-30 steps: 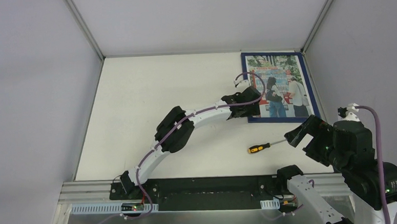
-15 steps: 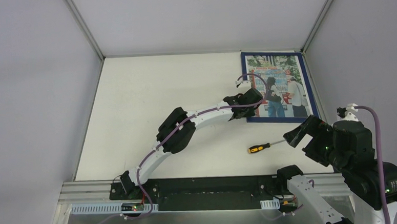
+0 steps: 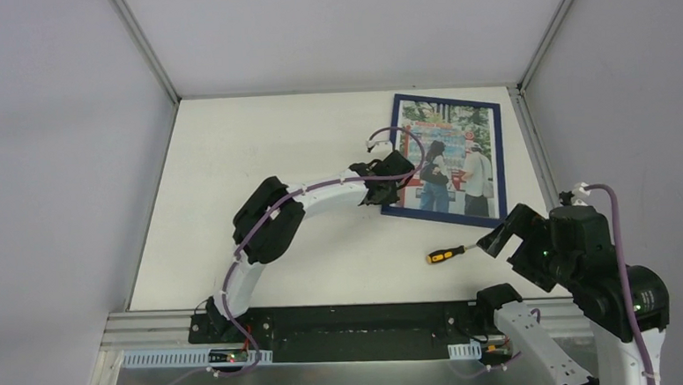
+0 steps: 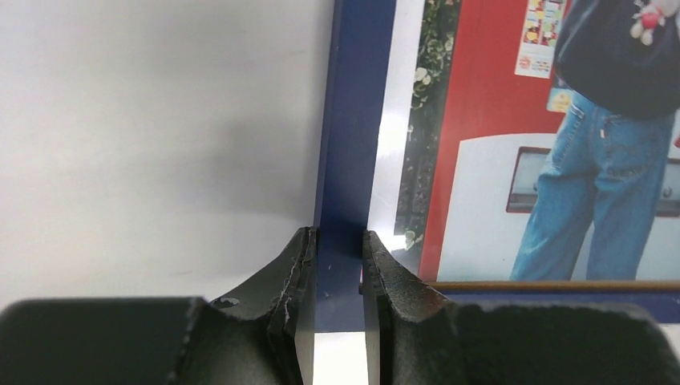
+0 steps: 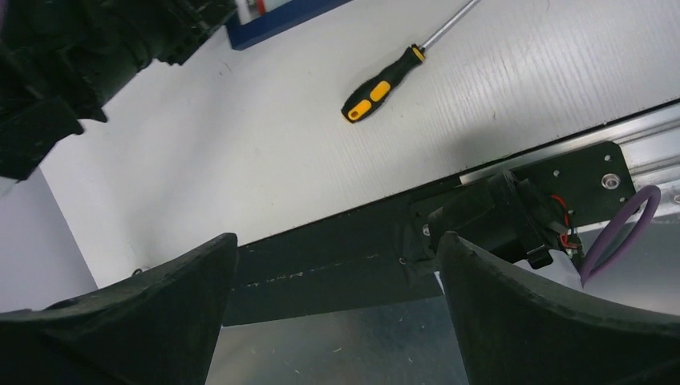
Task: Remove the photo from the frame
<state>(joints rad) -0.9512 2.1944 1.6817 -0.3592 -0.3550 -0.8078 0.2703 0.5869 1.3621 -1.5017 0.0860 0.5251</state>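
The frame (image 3: 448, 100), dark blue at the front, lies face up at the back right of the table, turned slightly askew. The photo (image 3: 449, 156) of people in jeans sits inside it. My left gripper (image 3: 394, 188) is shut on the frame's left rail near the lower corner. In the left wrist view the blue rail (image 4: 353, 120) runs between the two fingers of the left gripper (image 4: 338, 241), with the photo (image 4: 561, 160) to its right. My right gripper (image 3: 503, 228) hangs open above the near right of the table, holding nothing; the right wrist view shows the right gripper (image 5: 337, 249) wide apart.
A screwdriver (image 3: 444, 255) with a black and yellow handle lies on the table between the frame and the right gripper; the screwdriver (image 5: 377, 92) also shows in the right wrist view. White walls close in the table on three sides. The black base rail (image 3: 345, 320) runs along the near edge.
The left gripper closed on the frame's left rail and dragged the frame to the left, turning it askew. The right arm shifted slightly left and stays open.
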